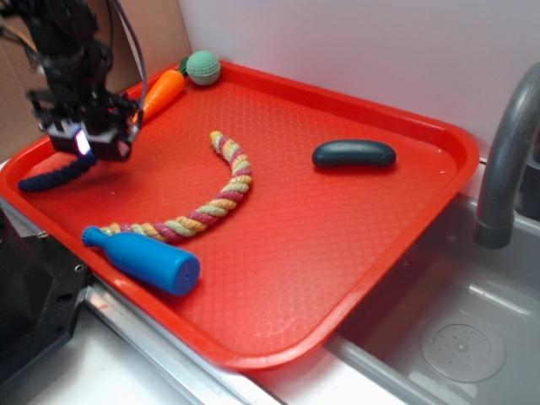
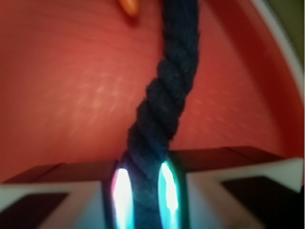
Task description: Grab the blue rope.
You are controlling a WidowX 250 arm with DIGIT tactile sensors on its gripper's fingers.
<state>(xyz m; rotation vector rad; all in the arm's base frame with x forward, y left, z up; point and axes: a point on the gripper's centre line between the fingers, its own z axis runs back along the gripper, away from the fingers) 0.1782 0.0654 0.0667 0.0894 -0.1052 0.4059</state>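
From my station I see the pincer (image 1: pixel 91 142) down at the far left edge of the red tray (image 1: pixel 337 278), and in the wrist view its two lit fingers (image 2: pixel 121 198) sit tight against either side of the blue rope (image 2: pixel 164 109), so I read it as pinching the rope. In the exterior view the rope (image 1: pixel 51 177) shows as a dark navy curve lying along the tray's left rim, one end trailing out from under the pincer. The other end runs away from the camera in the wrist view, toward the orange tip of the carrot toy (image 1: pixel 162 91).

My judgement on handling: this is soft twisted cotton, light and limp, so it will sag and swing from whatever point I hold; it won't slip easily because the twist gives the fingers something to bite. The hold looks to be near the middle, so the rest of the length would dangle on a lift. A grip near the middle should balance it better, so this one should serve.

Well apart on the tray lie the multicoloured rope (image 1: pixel 221 198), the bright blue bottle toy (image 1: pixel 143 257), a dark oblong toy (image 1: pixel 353 153) and a green ball (image 1: pixel 203 67)
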